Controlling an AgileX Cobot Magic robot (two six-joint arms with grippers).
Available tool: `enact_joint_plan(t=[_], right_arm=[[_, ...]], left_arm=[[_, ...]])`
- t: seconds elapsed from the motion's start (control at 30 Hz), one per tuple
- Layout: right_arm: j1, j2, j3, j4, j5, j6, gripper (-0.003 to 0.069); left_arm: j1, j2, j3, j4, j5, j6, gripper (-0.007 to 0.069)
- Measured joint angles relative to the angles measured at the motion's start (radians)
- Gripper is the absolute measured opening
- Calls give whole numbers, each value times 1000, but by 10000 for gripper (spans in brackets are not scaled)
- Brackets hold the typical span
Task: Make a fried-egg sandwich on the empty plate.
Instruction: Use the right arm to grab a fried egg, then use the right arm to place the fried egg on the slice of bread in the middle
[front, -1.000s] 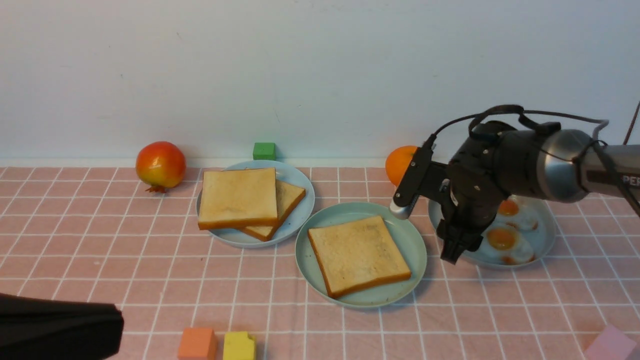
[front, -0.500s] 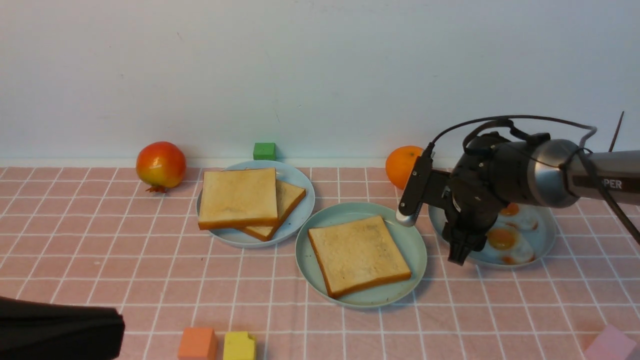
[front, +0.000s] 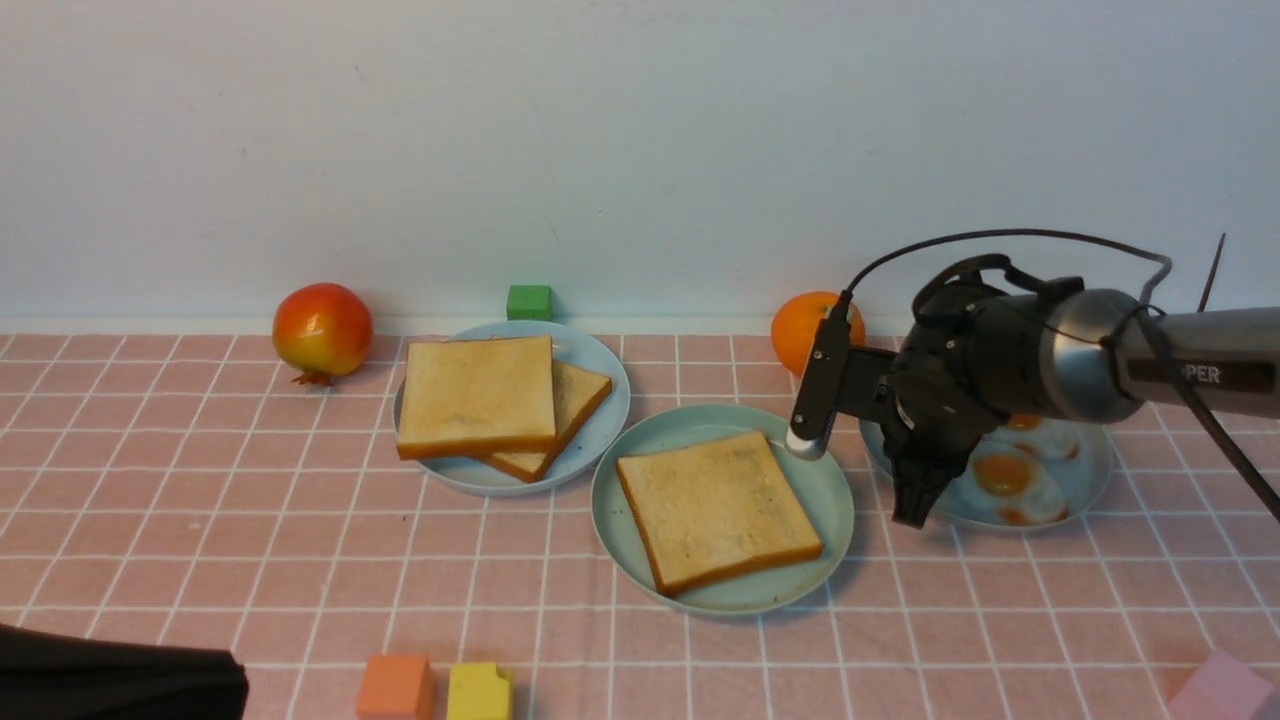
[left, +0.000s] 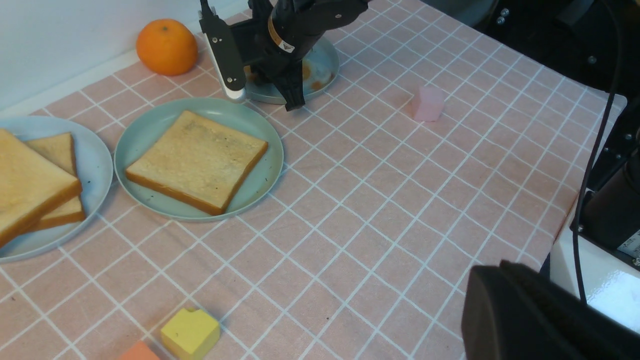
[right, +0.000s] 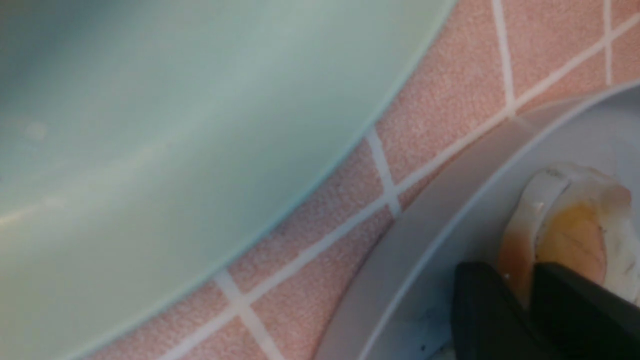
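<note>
From where I stand, the right arm (front: 1180, 365) is a smooth silver-grey tube with a dark band bearing white letters ending in "PER". It thickens into a bulky black wrist, and a thin black cable (front: 1000, 235) arches over it. A flat black bracket (front: 825, 380) with small screws and a pale rounded tip sticks out beside a yellow-and-white sticker (left: 275, 40). The fingers (front: 912, 500) are black and tapered. The left arm (front: 110, 680) shows only as a matte black block.
</note>
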Motion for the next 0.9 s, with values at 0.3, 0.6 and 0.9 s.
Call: enact_joint_plan(t=[0.3, 0.6, 0.9], right_arm=[[1, -94, 5, 46, 66, 57, 92], [110, -299, 6, 80, 208, 101, 85], [405, -346, 6, 105, 276, 307, 85]], left_arm=[[0, 0, 0, -5, 2, 0, 13], [0, 0, 0, 42, 2, 0, 13], [0, 0, 2, 68, 47, 0, 13]])
